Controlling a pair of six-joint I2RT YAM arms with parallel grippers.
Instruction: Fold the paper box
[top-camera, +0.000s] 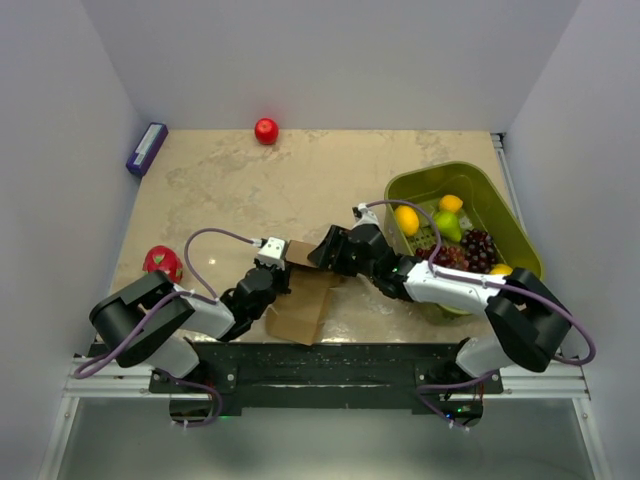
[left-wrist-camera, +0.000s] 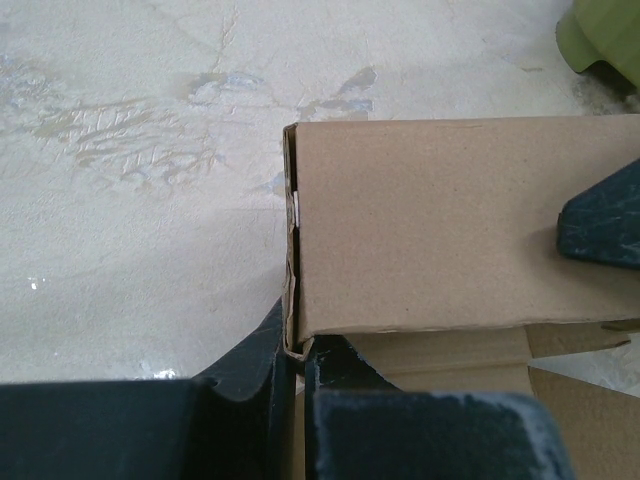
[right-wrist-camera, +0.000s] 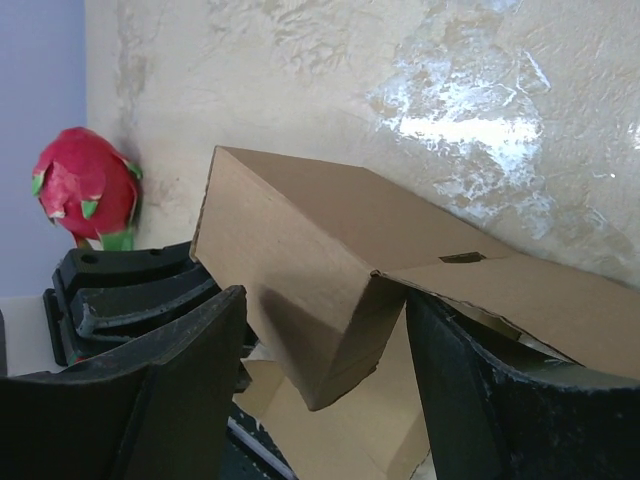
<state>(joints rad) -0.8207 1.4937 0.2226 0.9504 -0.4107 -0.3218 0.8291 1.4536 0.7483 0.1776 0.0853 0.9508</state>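
Currently: plain brown cardboard paper box (top-camera: 303, 308) half-formed, near centre of beige marbled surface (top-camera: 220, 190); left gripper (left-wrist-camera: 297, 352) pinching its left edge, likely anchoring it; right gripper (right-wrist-camera: 325, 330) spread, straddling raised panel, probably to press fold over.

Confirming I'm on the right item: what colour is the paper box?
The paper box is plain brown cardboard, no print; the left wrist view shows it best.
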